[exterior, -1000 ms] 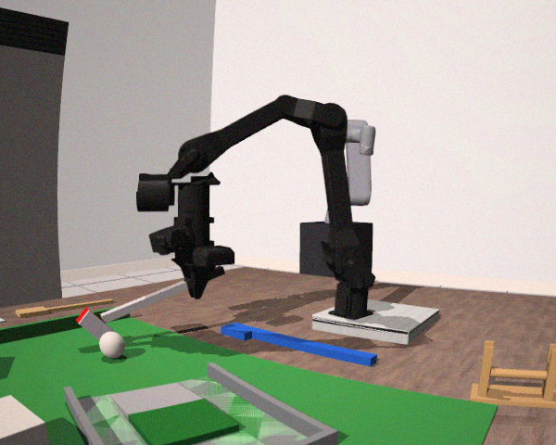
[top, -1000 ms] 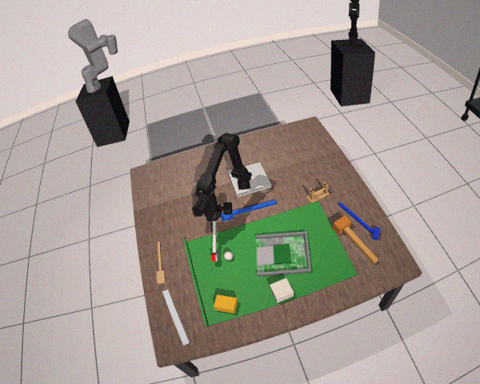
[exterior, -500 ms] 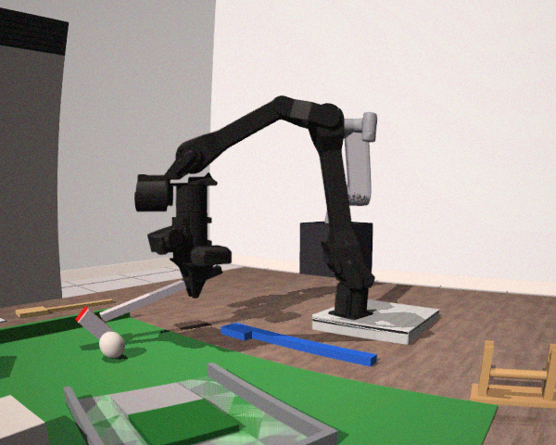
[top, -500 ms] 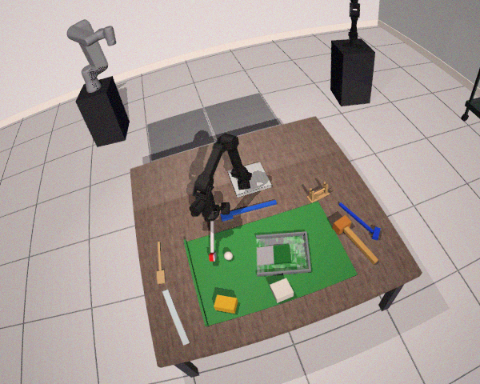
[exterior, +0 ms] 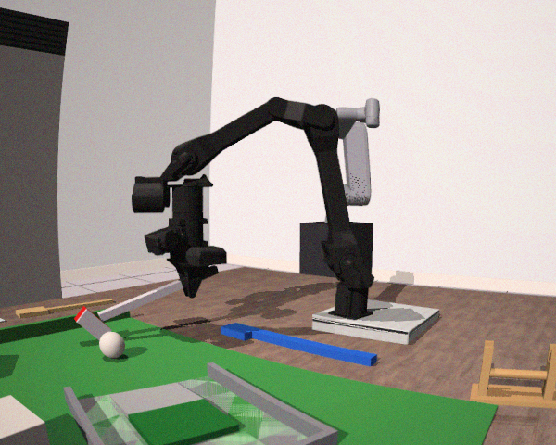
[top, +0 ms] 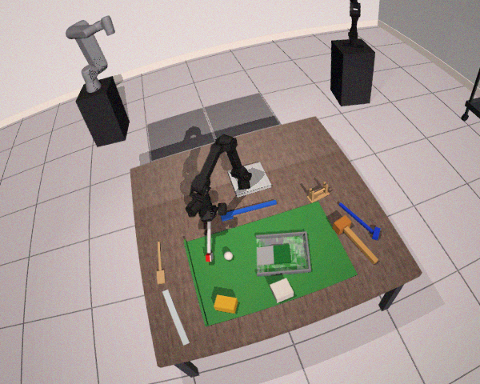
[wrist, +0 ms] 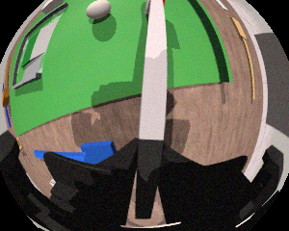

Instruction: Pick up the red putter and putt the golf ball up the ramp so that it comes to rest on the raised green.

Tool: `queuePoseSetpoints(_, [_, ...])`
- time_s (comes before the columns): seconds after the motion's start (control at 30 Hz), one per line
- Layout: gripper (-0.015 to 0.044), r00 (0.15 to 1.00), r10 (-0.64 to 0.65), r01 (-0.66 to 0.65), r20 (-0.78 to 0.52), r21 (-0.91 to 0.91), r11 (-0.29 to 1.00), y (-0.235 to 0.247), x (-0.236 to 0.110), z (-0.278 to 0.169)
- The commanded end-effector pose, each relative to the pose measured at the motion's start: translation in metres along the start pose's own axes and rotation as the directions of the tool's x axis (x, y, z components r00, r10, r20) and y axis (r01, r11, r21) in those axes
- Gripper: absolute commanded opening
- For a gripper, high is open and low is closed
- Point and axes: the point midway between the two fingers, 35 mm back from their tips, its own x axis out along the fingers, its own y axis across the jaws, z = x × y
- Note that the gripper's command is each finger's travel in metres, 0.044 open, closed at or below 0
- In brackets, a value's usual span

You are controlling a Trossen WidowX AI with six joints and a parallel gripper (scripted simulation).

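Observation:
My gripper [top: 209,218] [exterior: 190,288] [wrist: 144,142] is shut on the shaft end of the red putter [top: 209,242] [exterior: 135,300] [wrist: 155,71]. The putter slopes down onto the green mat [top: 314,231] [exterior: 316,383] [wrist: 87,64]. Its red-tipped head [top: 208,257] [exterior: 91,323] sits low, just left of the white golf ball [top: 228,255] [exterior: 111,345] [wrist: 98,8]. I cannot tell whether the head touches the ball. To the right of the ball stands the grey-framed box [top: 282,234] [exterior: 254,392] holding the grey ramp [top: 265,256] and the raised green [top: 281,253] [exterior: 183,421].
A blue putter [top: 250,208] [exterior: 307,347] [wrist: 87,153] lies behind the mat near the arm's base. An orange block [top: 226,303] and a white block [top: 282,289] sit at the mat's front. A wooden mallet [top: 356,239], a blue tool [top: 358,221] and a wooden rack [top: 318,192] lie to the right. A wooden putter [top: 159,264] and a grey strip [top: 175,317] lie to the left.

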Motion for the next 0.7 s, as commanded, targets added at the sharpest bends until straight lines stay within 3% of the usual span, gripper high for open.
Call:
queuePoseSetpoints(0.0, [0.0000, 1.000, 0.001, -0.001, 0.002, -0.001, 1.000, 0.023, -0.001, 0.005])
queuePoseSetpoints(0.27, [0.0000, 1.000, 0.010, -0.010, 0.006, -0.003, 1.000, 0.133, -0.002, 0.002])
queuePoseSetpoints(0.67, [0.0000, 1.000, 0.010, -0.010, 0.006, -0.004, 1.000, 0.135, -0.023, 0.003])
